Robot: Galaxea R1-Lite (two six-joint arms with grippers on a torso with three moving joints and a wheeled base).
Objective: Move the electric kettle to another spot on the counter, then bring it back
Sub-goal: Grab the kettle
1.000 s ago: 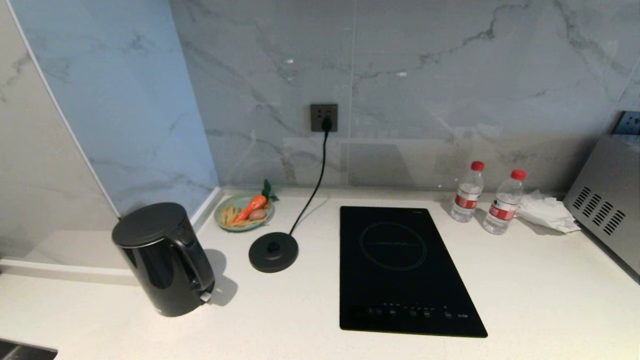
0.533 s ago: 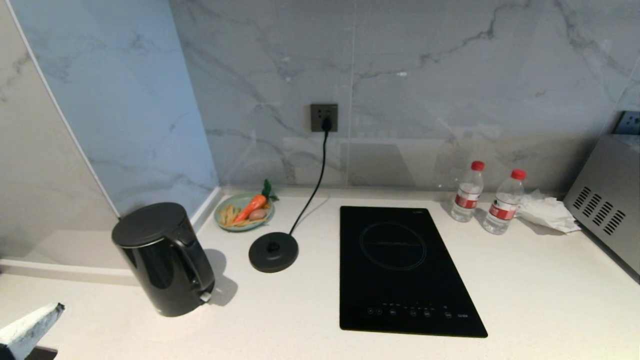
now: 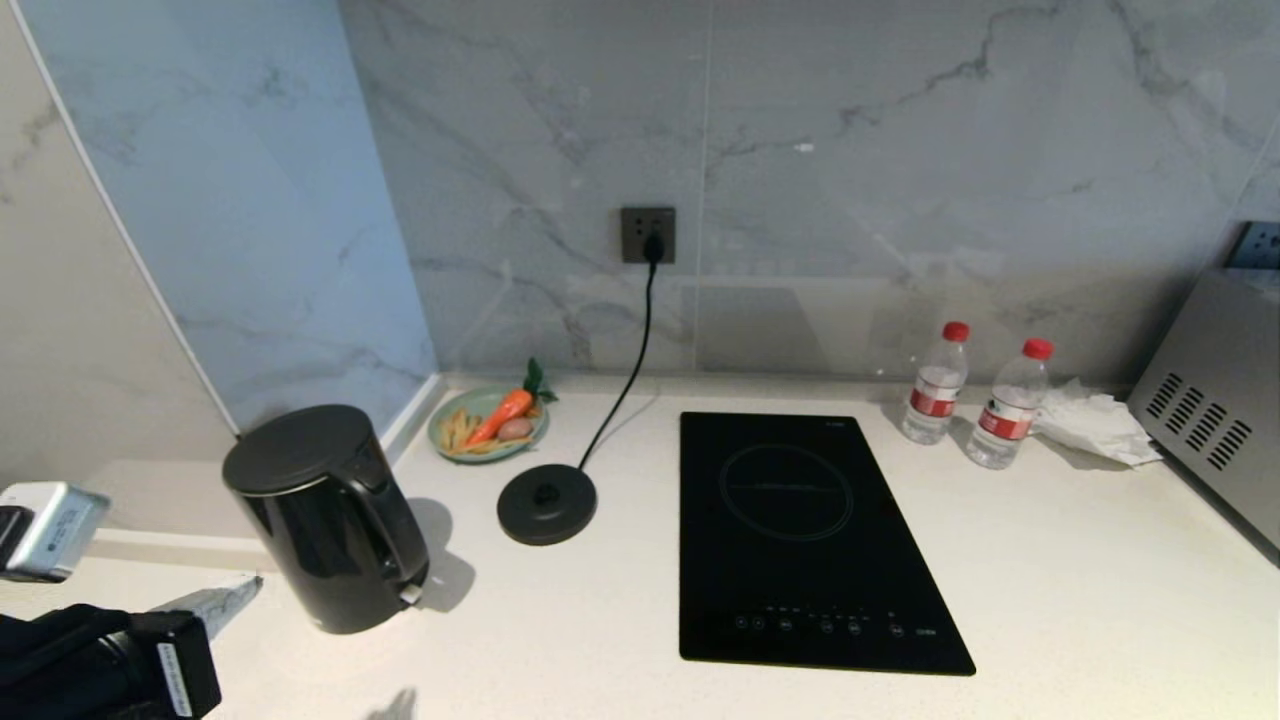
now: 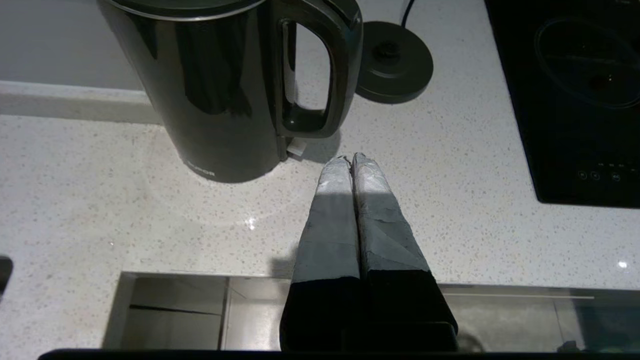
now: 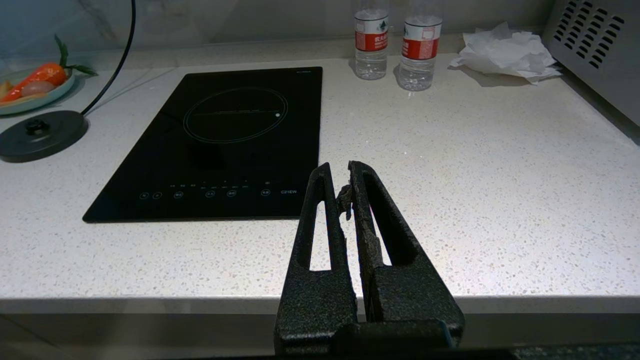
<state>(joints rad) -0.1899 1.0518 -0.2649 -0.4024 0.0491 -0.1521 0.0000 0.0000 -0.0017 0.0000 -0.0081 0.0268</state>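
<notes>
We find the electric kettle [image 3: 325,520] upright near the counter's [image 3: 1050,590] left end, off its power base [image 3: 547,505], handle facing right. Our left gripper [image 4: 350,159] nears that handle, jaws together; the right gripper [image 5: 340,172] waits, jaws together.

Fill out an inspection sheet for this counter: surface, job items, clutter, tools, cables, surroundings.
Surface: counter, off-white, with inset hob.
Job items: kettle upright at left, off its base.
Clutter: plate of food; two bottles; crumpled paper.
Tools: left tool shut, empty, short of the kettle handle; right tool shut, empty, at the counter's front edge.
Cables: cord from base to socket.
Surroundings: marble wall; metal appliance at right.
</notes>
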